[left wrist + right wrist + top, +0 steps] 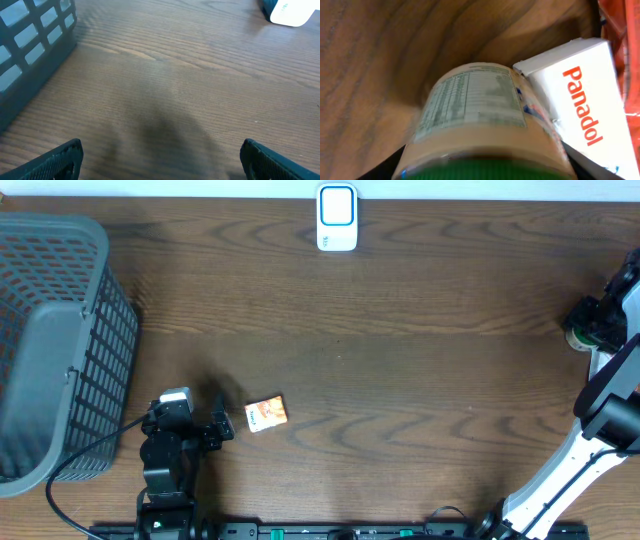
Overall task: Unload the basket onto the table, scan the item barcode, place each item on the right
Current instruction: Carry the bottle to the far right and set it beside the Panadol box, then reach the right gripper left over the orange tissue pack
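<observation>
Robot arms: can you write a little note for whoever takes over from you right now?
Left gripper: jaws wide open and empty, low over the bare table, next to the small orange box.
Right gripper: at the table's right edge, jaws around the green-lidded jar; I cannot tell if they grip it. A white Panadol box sits right beside the jar.
Scanner: middle of the far edge, nothing near it.
Done: no item has reached the scanner yet.
Left: get an item firmly held, carry it to the scanner, and turn its barcode to face it.
</observation>
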Robot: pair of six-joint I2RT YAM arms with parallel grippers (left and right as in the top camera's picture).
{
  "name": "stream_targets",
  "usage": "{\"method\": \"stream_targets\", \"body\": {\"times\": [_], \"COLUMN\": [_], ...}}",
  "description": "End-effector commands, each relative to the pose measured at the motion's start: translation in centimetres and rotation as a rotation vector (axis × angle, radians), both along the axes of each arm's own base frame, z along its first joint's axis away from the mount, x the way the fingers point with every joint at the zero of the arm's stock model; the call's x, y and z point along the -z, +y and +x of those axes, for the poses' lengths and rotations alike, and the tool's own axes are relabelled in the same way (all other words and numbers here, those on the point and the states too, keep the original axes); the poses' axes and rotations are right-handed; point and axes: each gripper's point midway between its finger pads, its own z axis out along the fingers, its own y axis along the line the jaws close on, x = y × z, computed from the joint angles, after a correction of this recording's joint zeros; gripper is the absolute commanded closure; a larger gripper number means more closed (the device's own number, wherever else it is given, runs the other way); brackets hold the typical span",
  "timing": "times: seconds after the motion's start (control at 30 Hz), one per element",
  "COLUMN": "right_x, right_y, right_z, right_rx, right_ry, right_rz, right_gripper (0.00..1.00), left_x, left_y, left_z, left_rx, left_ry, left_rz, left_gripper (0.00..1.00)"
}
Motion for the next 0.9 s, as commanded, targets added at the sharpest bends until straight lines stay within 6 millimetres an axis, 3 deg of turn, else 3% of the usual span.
{"method": "stream_targets", "body": {"times": [0.0, 0.13, 0.27, 0.4, 0.5, 0.57, 0.63, 0.73, 0.87], "right_x": [-1.3, -7.2, -16.7, -26.3, -30.5, -31.5, -31.3, -29.3, -25.8], "right_y": [0.5, 0.3, 1.4, 5.3, 9.8, 13.5, 18.3, 25.0, 32.5], "right_z": [0.8, 1.6, 2.8, 3.1, 2.8, 2.6, 2.3, 1.4, -0.3], "right_rx": [0.008, 0.050, 0.036, -0.044, -0.127, -0.197, -0.293, -0.427, -0.587], "right_ry": [-0.061, -0.154, -0.357, -0.589, -0.672, -0.680, -0.652, -0.548, -0.408], "right_rz": [0.058, 0.033, 0.011, -0.005, -0.011, 0.023, 0.093, 0.182, 0.258], "right_gripper": [0.01, 0.01, 0.01, 0.01, 0.01, 0.01, 0.01, 0.01, 0.01], "left_x": [1.3, 1.4, 1.4, 1.3, 1.4, 1.3, 1.4, 1.3, 1.3], "left_y": [-0.3, -0.3, -0.3, -0.3, -0.3, -0.3, -0.3, -0.3, -0.3], "left_z": [-0.6, -0.6, -0.6, -0.6, -0.6, -0.6, -0.6, -0.6, -0.6], "left_rx": [0.019, 0.019, 0.019, 0.019, 0.019, 0.019, 0.019, 0.019, 0.019], "left_ry": [0.048, 0.049, 0.049, 0.049, 0.049, 0.049, 0.049, 0.048, 0.048], "left_rz": [0.004, 0.004, 0.004, 0.004, 0.004, 0.004, 0.004, 0.004, 0.004], "left_gripper": [0.01, 0.01, 0.01, 0.01, 0.01, 0.01, 0.01, 0.01, 0.01]}}
